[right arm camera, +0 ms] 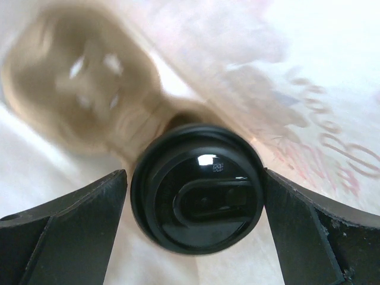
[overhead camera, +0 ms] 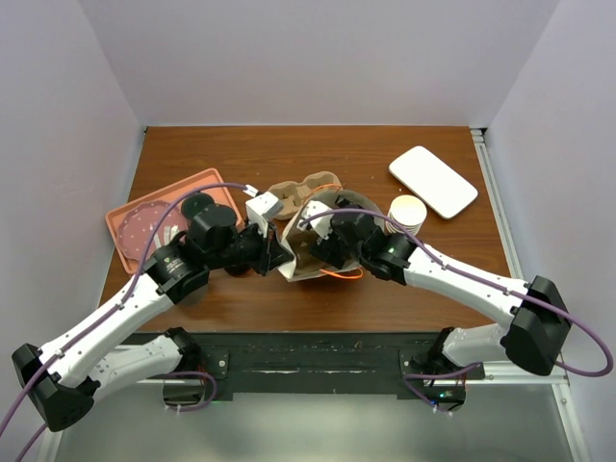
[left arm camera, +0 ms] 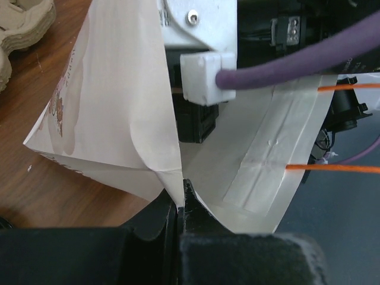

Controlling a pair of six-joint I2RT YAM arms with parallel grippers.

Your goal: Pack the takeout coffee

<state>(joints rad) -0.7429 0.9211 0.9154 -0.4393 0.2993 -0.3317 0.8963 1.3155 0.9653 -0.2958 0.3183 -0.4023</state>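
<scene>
- Looking down from overhead, we've got the paper bag (overhead camera: 300, 258) sitting mid-table (overhead camera: 385, 289) with an arm on each side of it.
- The left gripper (left arm camera: 181, 196) is clenched on the bag's left edge, with a fold of the paper pinched between its closed jaws.
- The right gripper (right arm camera: 195, 202) is down inside the bag's mouth with its jaws spread wide around the takeout coffee.
- The takeout coffee (right arm camera: 198, 189) is inside the bag, black lid facing up at the wrist camera, right between the fingers (right arm camera: 71, 225). Each finger sits just beside the lid's rim, and we can't tell if either actually touches it.
- A blurry tan moulded shape (right arm camera: 77, 89) is in the bag next to the cup.
- Outside the bag: cardboard cup carriers (overhead camera: 306, 188) just behind it, a pink tray (overhead camera: 135, 217) off to its left, a stack of lidless cups (overhead camera: 407, 212) to its right.
</scene>
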